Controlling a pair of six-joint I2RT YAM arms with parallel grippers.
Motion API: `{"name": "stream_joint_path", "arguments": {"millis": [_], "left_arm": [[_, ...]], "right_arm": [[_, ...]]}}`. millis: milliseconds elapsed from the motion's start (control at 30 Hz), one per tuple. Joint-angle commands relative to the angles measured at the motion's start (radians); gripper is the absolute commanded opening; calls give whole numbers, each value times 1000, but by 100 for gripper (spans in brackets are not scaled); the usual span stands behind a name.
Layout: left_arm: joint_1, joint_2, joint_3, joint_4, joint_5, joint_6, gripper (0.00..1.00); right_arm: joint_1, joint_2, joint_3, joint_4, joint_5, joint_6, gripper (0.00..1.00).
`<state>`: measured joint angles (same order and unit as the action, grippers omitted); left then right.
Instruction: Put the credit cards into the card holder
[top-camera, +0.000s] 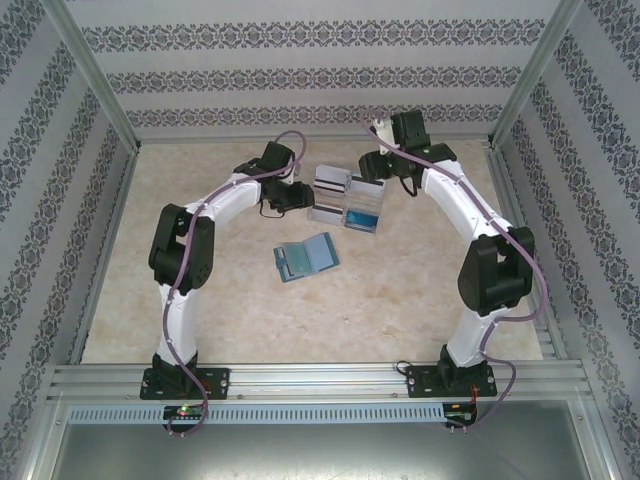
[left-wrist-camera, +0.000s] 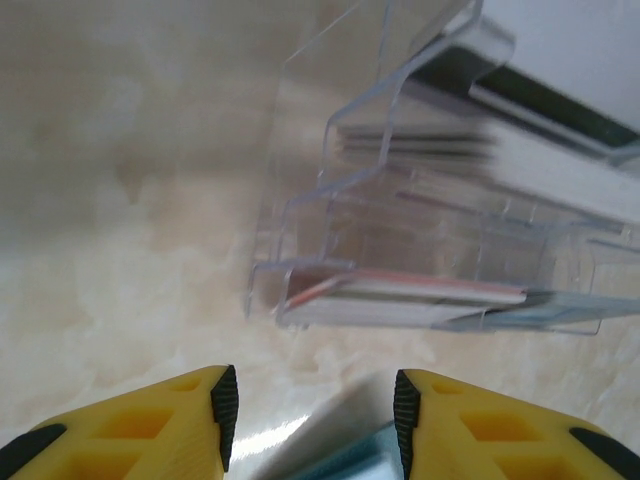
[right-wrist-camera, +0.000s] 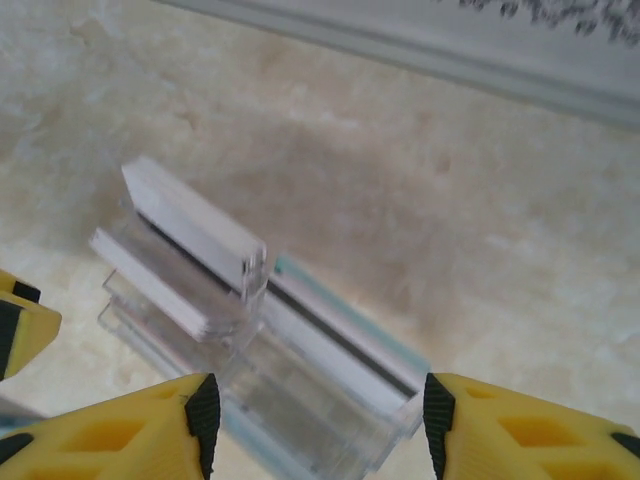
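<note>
Left gripper (left-wrist-camera: 312, 405) released, jaws apart; blurred teal edge low between them, contact unclear; right gripper (right-wrist-camera: 318, 412) released, jaws apart, facing clear rack (right-wrist-camera: 330, 385); cards (right-wrist-camera: 190, 225) stand in rack tiers, white-grey with dark stripe, one teal-edged; wallet (top-camera: 307, 258) lies open on table (top-camera: 420, 300), apart from rack, nearer arm bases

— Can any writing, brand or number be read anywhere?
— No, none. The thin white-grey rectangular cards with a dark stripe (top-camera: 331, 181) in the clear plastic tiered stand (left-wrist-camera: 300, 230) are too blurred for print
</note>
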<state>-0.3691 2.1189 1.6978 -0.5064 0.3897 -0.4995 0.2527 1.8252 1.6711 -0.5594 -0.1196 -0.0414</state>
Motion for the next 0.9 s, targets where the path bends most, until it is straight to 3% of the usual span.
{"name": "stream_joint_path", "arguments": {"millis": [0, 433, 867], "left_arm": [[15, 38, 72, 14, 32, 18, 48], [25, 107, 130, 20, 27, 14, 48], [26, 152, 152, 47, 33, 1, 48]], "right_arm": [[-18, 69, 83, -85, 53, -117, 59], [10, 255, 299, -205, -50, -223, 62], [69, 433, 509, -268, -47, -258, 63]]}}
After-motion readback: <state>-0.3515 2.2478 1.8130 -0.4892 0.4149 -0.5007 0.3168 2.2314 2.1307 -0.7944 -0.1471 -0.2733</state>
